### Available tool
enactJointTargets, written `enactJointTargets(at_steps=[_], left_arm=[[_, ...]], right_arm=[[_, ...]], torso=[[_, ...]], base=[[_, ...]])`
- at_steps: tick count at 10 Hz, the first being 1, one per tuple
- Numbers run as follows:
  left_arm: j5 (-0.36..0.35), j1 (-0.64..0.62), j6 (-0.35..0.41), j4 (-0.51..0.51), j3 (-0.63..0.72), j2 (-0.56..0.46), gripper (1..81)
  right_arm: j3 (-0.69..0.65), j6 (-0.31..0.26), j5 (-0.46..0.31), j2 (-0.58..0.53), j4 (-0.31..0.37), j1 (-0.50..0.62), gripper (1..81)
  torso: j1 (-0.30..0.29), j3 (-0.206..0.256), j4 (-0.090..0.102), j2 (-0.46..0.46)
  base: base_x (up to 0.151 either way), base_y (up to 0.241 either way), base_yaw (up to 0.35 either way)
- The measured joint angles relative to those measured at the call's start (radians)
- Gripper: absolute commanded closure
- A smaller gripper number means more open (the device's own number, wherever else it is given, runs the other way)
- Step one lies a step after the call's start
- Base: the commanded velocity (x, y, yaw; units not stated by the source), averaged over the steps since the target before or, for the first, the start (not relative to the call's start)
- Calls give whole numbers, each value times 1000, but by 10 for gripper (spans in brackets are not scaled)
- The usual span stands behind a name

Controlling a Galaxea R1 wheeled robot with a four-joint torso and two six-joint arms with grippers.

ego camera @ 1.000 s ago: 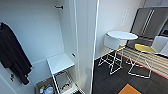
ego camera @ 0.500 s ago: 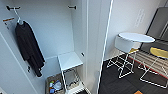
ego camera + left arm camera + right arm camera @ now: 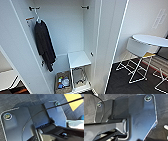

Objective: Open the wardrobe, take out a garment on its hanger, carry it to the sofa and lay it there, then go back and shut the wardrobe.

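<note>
The wardrobe (image 3: pixel 72 32) stands open in the head view, white inside, its doors swung out to the left (image 3: pixel 20 60) and right (image 3: pixel 108 45). A black long-sleeved top (image 3: pixel 45 46) hangs on a white hanger (image 3: pixel 38 19) near the left end of the rail brackets (image 3: pixel 32 8). The rest of the rail space toward the right bracket (image 3: pixel 85 7) is bare. The wrist views look down past the robot's dark plates at dark carpet.
Inside the wardrobe a small white stand (image 3: pixel 78 59) sits on the bottom, with a basket of small items (image 3: pixel 62 82) beside it. To the right are a round white table (image 3: pixel 152 40) and wire-legged stools (image 3: pixel 136 67) on dark carpet (image 3: pixel 120 82). A yellow floor patch (image 3: pixel 75 101) lies below the left arm.
The whole head picture has shifted: the camera has turned toward the open wardrobe, so its inside and the black top now sit more centrally.
</note>
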Motion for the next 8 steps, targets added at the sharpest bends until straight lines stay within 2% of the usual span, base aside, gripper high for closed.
enactJointTargets(at_steps=[3,8], left_arm=[[0,0,0,0,0,0,10],[0,2,0,0,0,2,10]], right_arm=[[0,1,1,0,0,0,10],[0,1,-2,0,0,-1,10]], torso=[[0,0,0,0],[0,0,0,0]], base=[[0,0,241],[0,0,162]])
